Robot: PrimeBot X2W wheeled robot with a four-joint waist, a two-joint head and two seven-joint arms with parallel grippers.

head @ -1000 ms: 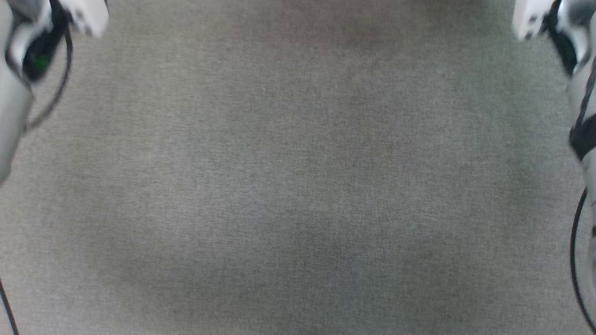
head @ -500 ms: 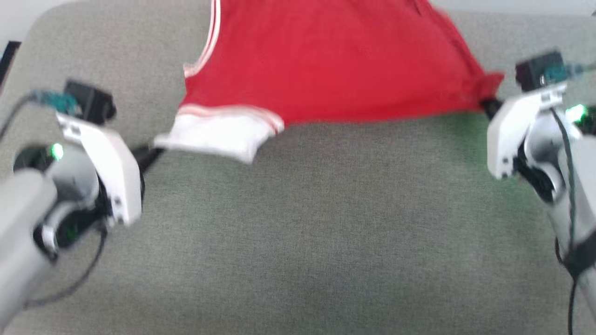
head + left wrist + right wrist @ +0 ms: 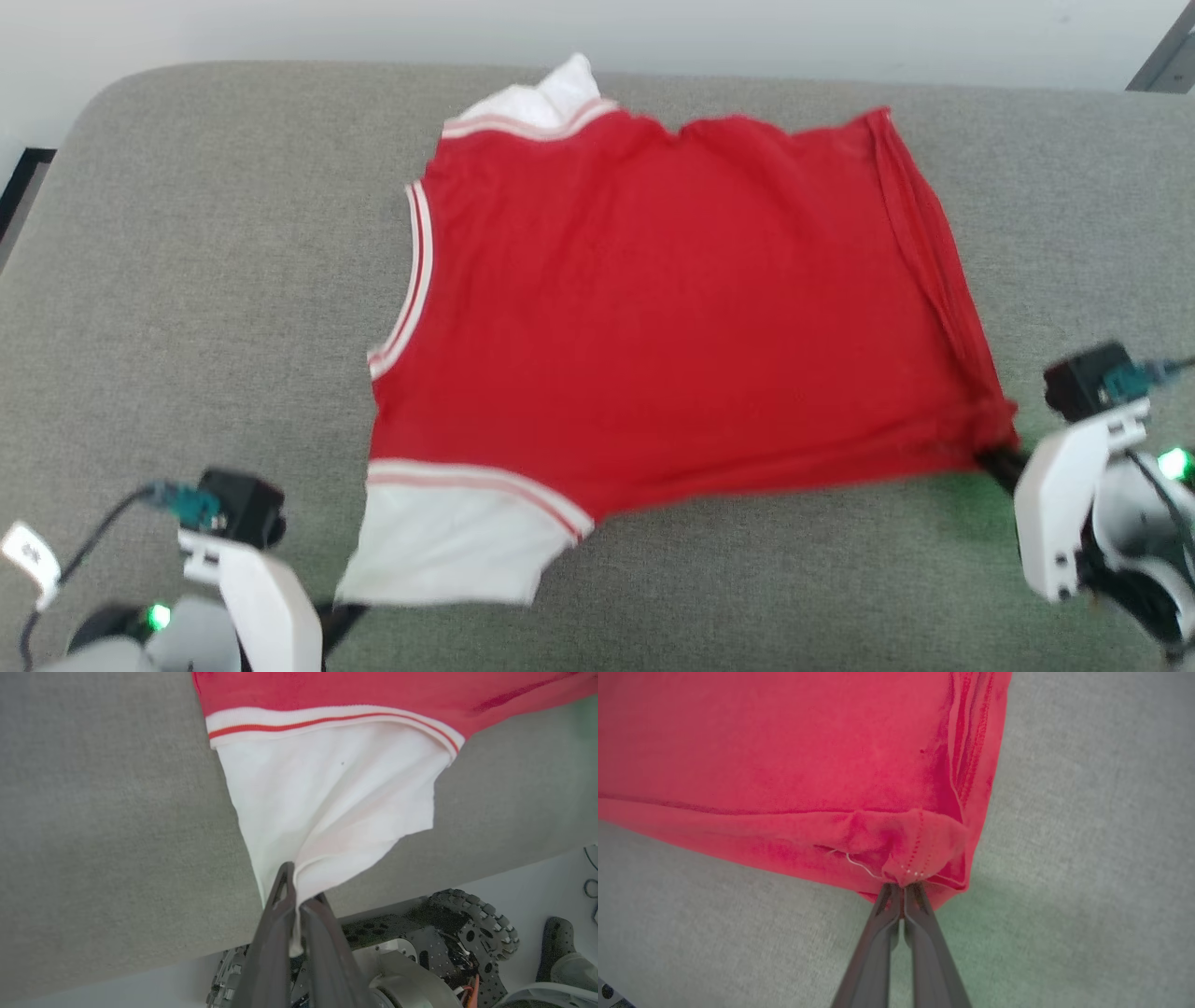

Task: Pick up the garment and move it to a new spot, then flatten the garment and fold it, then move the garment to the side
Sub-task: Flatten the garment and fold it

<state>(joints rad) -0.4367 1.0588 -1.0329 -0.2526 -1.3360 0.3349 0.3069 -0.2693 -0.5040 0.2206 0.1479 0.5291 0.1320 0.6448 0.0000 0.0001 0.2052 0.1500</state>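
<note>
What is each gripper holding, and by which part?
Both hold the garment: left gripper pinches its white sleeve at the edge, right gripper a red hem corner.

Grey woven padded surface (image 3: 187,233), rounded at the far corner beyond the left gripper (image 3: 341,611). Spread over its middle, 1 red garment (image 3: 672,317), mostly flat, reaching away from both grippers. Near white sleeve (image 3: 448,551) pinched at its edge between the left gripper's closed fingers, close to the surface's front edge. Red hem corner (image 3: 920,849) bunched and clamped in the right gripper (image 3: 994,459). Far white sleeve (image 3: 551,98) crumpled at the garment's far edge. Grey cloth between the 2 grippers, tinted green just beside the right one.
</note>
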